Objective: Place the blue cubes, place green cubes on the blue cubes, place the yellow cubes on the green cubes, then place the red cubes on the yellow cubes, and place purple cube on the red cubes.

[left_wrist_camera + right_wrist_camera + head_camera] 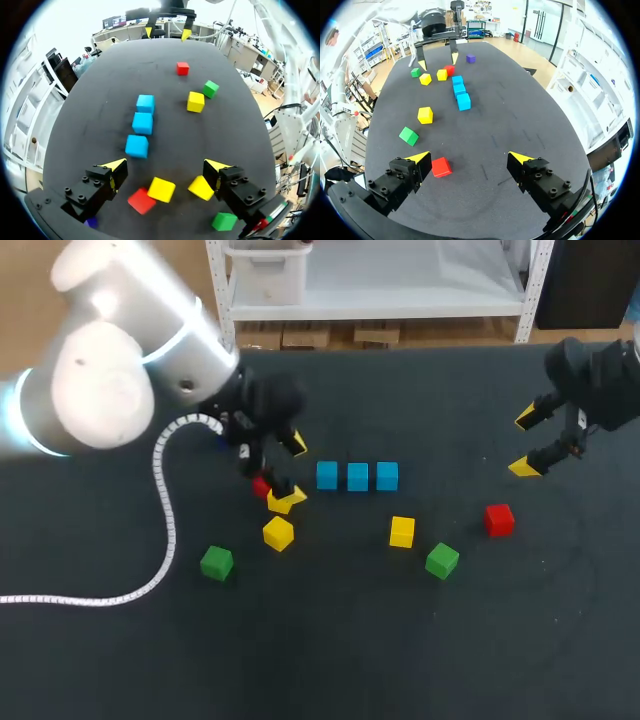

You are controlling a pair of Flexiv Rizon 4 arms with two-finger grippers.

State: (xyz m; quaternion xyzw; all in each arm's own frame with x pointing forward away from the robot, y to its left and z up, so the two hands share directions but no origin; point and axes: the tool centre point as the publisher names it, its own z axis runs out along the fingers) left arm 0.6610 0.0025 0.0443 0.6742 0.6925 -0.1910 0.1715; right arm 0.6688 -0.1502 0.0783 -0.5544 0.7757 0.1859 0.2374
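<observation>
I hold my left gripper (290, 472) open above a red cube (261, 486), left of centre — right gripper (524, 443) open, upper right.

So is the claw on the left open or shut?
Open. The left gripper has its fingers wide apart; a red cube and yellow cube lie between them.

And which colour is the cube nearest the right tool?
That cube is red, clearest in the right wrist view.
</observation>
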